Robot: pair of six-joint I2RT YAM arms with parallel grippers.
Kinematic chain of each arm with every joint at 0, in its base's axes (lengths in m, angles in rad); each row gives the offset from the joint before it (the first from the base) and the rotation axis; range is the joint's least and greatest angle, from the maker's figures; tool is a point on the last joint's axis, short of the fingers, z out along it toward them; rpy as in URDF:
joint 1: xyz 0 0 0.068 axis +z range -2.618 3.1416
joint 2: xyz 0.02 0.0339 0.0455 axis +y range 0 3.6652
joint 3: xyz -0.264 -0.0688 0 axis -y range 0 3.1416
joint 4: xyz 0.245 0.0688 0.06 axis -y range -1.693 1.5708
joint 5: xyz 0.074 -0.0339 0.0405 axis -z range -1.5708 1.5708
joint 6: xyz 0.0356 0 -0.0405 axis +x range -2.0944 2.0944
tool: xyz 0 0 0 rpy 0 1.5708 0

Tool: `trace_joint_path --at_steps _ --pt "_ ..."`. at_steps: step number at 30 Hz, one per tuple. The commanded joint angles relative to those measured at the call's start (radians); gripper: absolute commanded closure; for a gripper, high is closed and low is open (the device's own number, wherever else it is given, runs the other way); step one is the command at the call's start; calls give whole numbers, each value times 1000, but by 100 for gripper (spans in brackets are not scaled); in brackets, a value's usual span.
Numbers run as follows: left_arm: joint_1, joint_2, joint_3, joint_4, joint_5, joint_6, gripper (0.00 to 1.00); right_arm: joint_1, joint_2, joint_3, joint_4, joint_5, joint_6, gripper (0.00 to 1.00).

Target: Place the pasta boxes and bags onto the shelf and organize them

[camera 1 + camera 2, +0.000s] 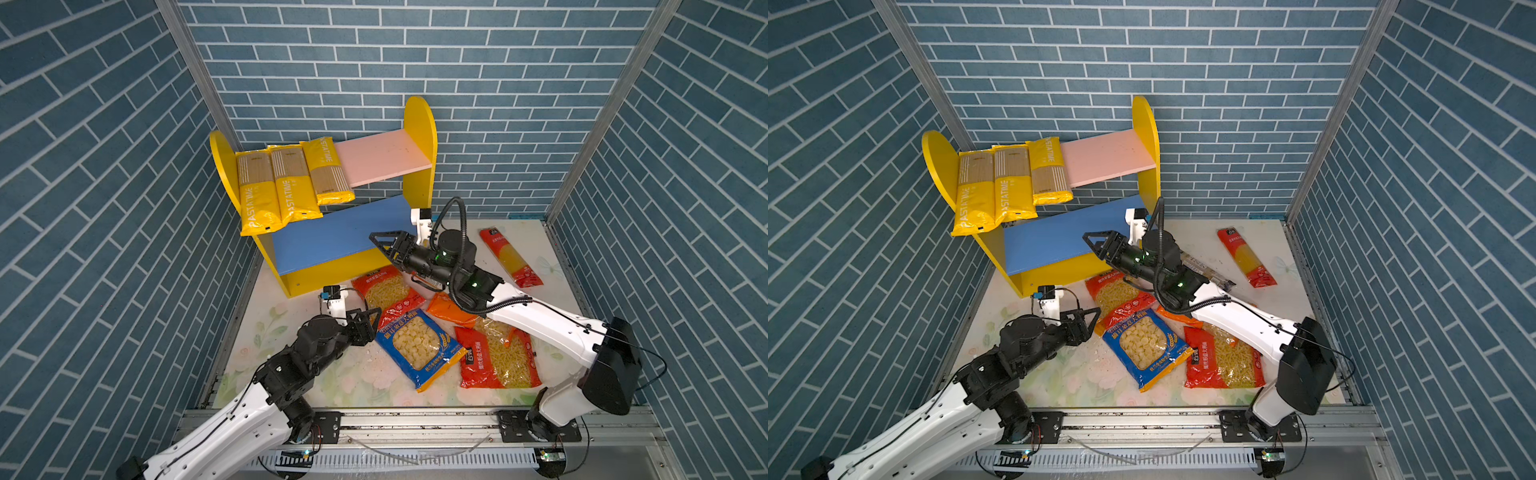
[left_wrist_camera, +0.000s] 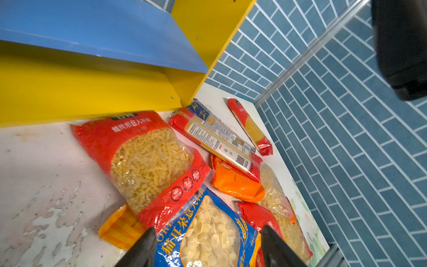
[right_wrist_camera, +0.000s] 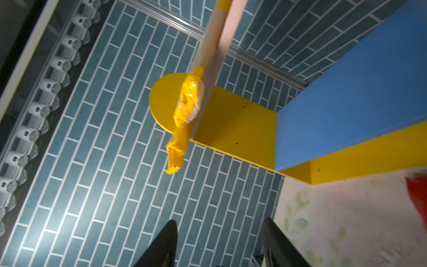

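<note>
Both top views: three yellow packs [image 1: 286, 183] on the shelf [image 1: 420, 137], upper board, left side; other bags [image 1: 494, 361] on tabletop [image 1: 365, 382].
Left wrist: left end effector [image 2: 209, 231] jaws parted, blue bag [image 2: 215, 245] seen between them.
Right wrist: right end effector [image 3: 219, 222] jaws parted, empty.

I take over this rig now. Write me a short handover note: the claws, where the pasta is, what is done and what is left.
Left claw: open, at one end of the blue bag, not gripping it.
Right claw: open, empty, in front of the blue lower board, which holds no pasta.
Done: three yellow spaghetti packs lie on the left part of the pink upper board, overhanging its front edge.
Remaining, on the table: the blue bag, two red bags, an orange bag, a red spaghetti pack far right; under the right arm, a label-up red pack and a dark-blue pack.
</note>
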Motion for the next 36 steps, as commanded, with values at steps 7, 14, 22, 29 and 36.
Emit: trace_joint_path --at_steps 7,14,22,29,36 --pt "-123 205 -4 143 -50 21 27 -145 -198 -389 -163 25 -119 43" --pt "-183 386 33 251 -45 21 27 -344 -324 -489 -422 86 -270 41" --pt "-244 509 84 286 -47 35 26 -587 -315 -503 -545 57 -430 32" --pt "-253 520 64 297 -53 27 25 -774 -185 -485 -521 -30 -520 30" --pt "-255 487 26 297 -81 8 25 -805 -19 -453 -417 -193 -526 33"
